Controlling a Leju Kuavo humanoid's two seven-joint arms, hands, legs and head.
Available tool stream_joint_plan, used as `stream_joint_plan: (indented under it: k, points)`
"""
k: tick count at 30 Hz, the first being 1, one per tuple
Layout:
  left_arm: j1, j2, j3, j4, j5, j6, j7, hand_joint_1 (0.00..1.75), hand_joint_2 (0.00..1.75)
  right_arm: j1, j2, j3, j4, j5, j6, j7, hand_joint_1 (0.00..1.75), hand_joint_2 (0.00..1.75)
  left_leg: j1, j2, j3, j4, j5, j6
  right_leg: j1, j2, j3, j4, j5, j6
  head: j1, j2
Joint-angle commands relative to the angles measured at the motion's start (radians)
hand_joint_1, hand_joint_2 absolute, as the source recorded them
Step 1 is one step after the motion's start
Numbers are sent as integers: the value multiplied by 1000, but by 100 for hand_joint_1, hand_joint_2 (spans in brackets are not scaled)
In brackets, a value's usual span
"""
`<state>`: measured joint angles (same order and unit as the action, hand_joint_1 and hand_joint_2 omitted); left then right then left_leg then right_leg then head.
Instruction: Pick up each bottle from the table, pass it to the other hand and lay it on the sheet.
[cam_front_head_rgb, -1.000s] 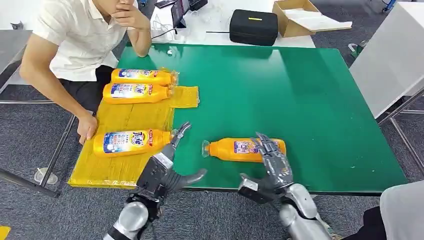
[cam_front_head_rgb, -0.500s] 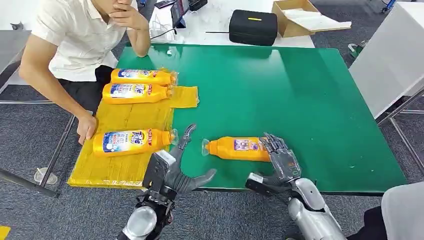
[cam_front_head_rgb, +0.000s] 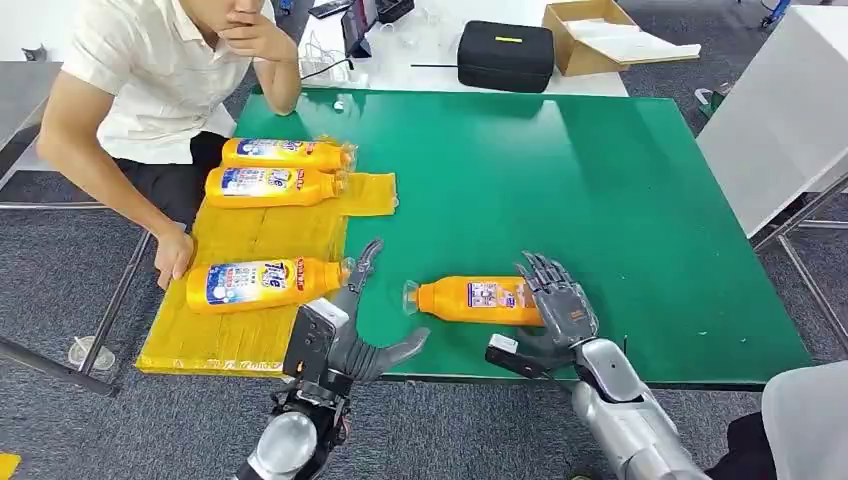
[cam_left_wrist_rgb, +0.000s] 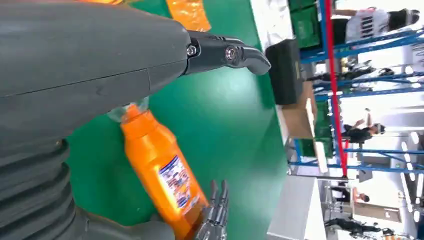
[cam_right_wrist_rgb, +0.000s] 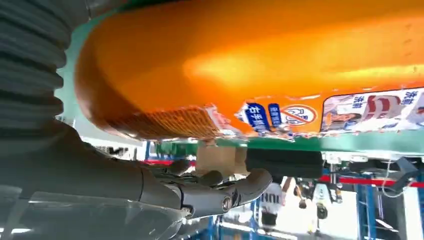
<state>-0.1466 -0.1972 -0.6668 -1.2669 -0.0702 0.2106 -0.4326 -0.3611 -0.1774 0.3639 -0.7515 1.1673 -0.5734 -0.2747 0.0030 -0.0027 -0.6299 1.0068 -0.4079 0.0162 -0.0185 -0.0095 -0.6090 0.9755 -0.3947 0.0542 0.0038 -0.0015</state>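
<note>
An orange bottle lies on its side on the green table, cap toward the left. My right hand is at its base end, fingers spread upward against it and thumb held apart near the table's front edge. Up close, the bottle's base fills the space by the palm, with the thumb clear of it. My left hand hovers open between this bottle and the yellow sheet. Three bottles lie on the sheet.
A seated person leans on the table's far left corner, one hand resting at the sheet's left edge. A black case and a cardboard box stand behind the table. A white table is at the right.
My right hand slid from over the bottle's body to its base end. My left hand moved a little forward and right, then held. The bottle stays put.
</note>
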Motion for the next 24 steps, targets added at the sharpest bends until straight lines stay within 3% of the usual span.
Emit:
stream_joint_plan:
  k: [1, 5, 8, 9, 10, 14, 24]
  points:
    - [-50, 14, -20, 37, -3, 7, -4, 0, 175, -104, -11, 80, 132, 36, 16, 16, 0, 175, 1, 1, 3, 1, -1, -1, 1, 2, 3, 0, 0, -2, 0, 0]
    - [-55, 13, -23, 40, 0, 5, -6, 0, 175, -116, 13, 57, 173, -42, 96, -19, 0, 175, 1, 1, 3, 1, -1, -1, 1, 1, 3, 0, 0, -2, 0, 0]
    - [-56, 13, -26, 47, 2, 6, -6, 0, 175, -139, 1, 61, 262, -106, 273, -10, 0, 175, 1, 1, 4, 0, -1, -1, 1, 1, 4, -1, 0, -2, 0, 0]
    - [-55, 14, -27, 48, 3, 5, -5, 0, 175, -146, -7, 63, 282, -119, 316, -3, 110, 175, 1, 1, 4, 0, -1, -1, 2, 1, 5, -1, -1, -2, 0, 0]
    - [-55, 14, -28, 48, 4, 5, -5, 0, 175, -144, -11, 60, 287, -126, 321, -6, 173, 175, 2, 0, 5, 0, -1, -1, 2, 1, 6, -1, -1, -3, 0, 0]
    - [-59, 12, -30, 57, 11, 4, -4, 0, 175, -154, -26, 43, 359, -176, 442, 13, 175, 175, 2, 2, 7, 0, 0, -1, 2, 2, 6, -2, 0, -2, 0, 0]
    - [-66, 9, -39, 67, -1, 14, -17, 0, 175, -136, -22, 18, 375, -233, 521, 24, 175, 175, 2, -3, 19, -3, -1, 3, 3, -2, 11, -8, -3, -2, 0, 0]
